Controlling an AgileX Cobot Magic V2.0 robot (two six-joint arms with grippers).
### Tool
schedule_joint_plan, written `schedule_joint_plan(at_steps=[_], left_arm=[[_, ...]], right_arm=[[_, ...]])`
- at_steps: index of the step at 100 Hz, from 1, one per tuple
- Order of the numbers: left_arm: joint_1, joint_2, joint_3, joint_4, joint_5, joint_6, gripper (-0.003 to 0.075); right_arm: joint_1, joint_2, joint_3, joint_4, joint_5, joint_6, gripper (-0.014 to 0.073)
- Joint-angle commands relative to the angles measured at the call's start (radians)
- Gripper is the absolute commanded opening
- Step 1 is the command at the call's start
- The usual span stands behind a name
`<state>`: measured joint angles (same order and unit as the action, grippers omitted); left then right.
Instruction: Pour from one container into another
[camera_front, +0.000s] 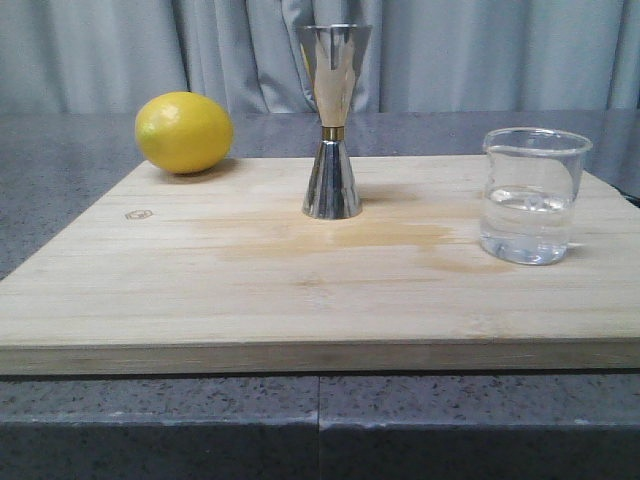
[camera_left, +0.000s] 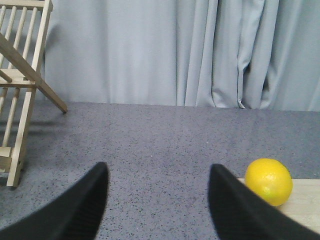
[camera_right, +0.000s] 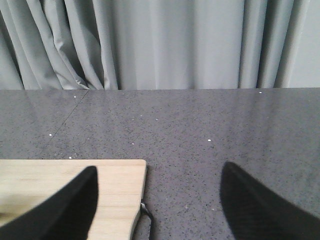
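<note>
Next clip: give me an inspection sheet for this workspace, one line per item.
Surface: wooden board on a grey speckled counter; faint stain mid-board.
Job's things: glass beaker upright on the board's right, partly filled with clear liquid; steel jigger upright at centre, apart from it.
Clutter: lemon at the board's back-left edge.
Grippers: left gripper and right gripper open, holding nothing.
Cables: dark cable at the board's edge.
Surroundings: grey curtain; wooden rack on the counter.
</note>
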<state>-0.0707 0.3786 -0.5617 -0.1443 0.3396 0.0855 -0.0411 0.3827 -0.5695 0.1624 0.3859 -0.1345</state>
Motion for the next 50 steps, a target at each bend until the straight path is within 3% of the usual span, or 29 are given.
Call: schedule_joint_plan(at_steps=[1, 50], left_arm=[[0.001, 0.015, -0.033, -0.013, -0.072, -0.001, 0.0597], [0.001, 0.015, -0.033, -0.017, -0.072, -0.001, 0.0599]], right_arm=[[0.000, 0.017, -0.036, -0.006, -0.077, -0.002, 0.0591], [0.000, 0.017, -0.036, -0.001, -0.062, -0.002, 0.0584]])
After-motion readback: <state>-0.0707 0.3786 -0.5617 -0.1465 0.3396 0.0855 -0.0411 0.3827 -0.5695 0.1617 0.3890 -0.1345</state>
